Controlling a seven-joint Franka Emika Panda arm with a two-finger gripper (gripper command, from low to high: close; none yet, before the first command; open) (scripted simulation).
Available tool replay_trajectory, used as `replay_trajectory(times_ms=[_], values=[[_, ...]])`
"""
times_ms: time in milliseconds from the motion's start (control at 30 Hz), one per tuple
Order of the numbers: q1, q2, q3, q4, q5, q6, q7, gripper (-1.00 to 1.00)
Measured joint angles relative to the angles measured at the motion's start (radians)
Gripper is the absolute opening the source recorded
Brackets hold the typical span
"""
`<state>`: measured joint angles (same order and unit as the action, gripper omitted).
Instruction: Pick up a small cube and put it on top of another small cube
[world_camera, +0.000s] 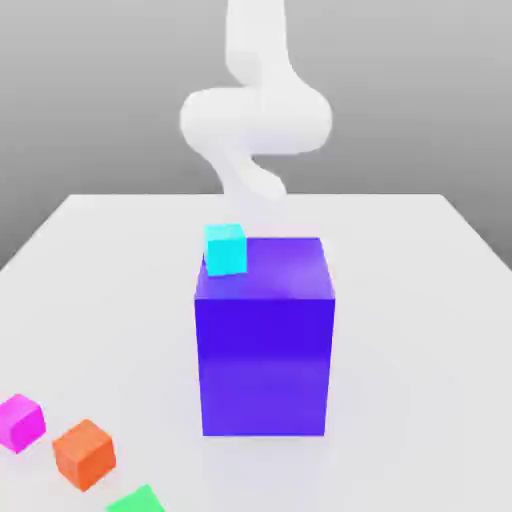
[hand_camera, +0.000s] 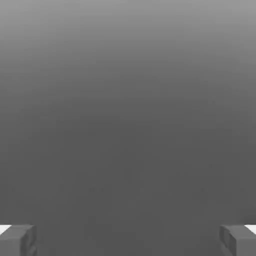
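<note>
gripper (hand_camera: 128, 240) is wide open holding nothing, and the small cyan cube (world_camera: 226, 249) sits on the big blue-purple block (world_camera: 265, 340).

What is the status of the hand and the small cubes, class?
Hand open, empty. Cyan cube on big blue block. Magenta cube, orange cube untouched, unstacked.

No text, label, brand, number or sign can be read anywhere in either view; every surface that shows is plain and unmarked.
</note>
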<state>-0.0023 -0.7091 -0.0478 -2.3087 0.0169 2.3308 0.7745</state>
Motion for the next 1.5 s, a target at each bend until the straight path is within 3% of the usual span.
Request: replay_trajectory(times_ms=[600,933,1067,1100,1333,1500], values=[[-0.086,0.659,-0.312,-0.062,0.206,0.221,-0.244,0.0],[-0.236,1.013,-0.36,-0.095,0.285,0.352,-0.354,0.0],[-0.318,1.158,-0.273,-0.066,0.377,0.45,-0.427,0.0],[-0.337,1.187,-0.251,-0.058,0.398,0.471,-0.443,-1.0],[-0.34,1.191,-0.248,-0.058,0.399,0.472,-0.443,-1.0],[-0.253,1.041,-0.338,-0.089,0.273,0.359,-0.344,-1.0]])
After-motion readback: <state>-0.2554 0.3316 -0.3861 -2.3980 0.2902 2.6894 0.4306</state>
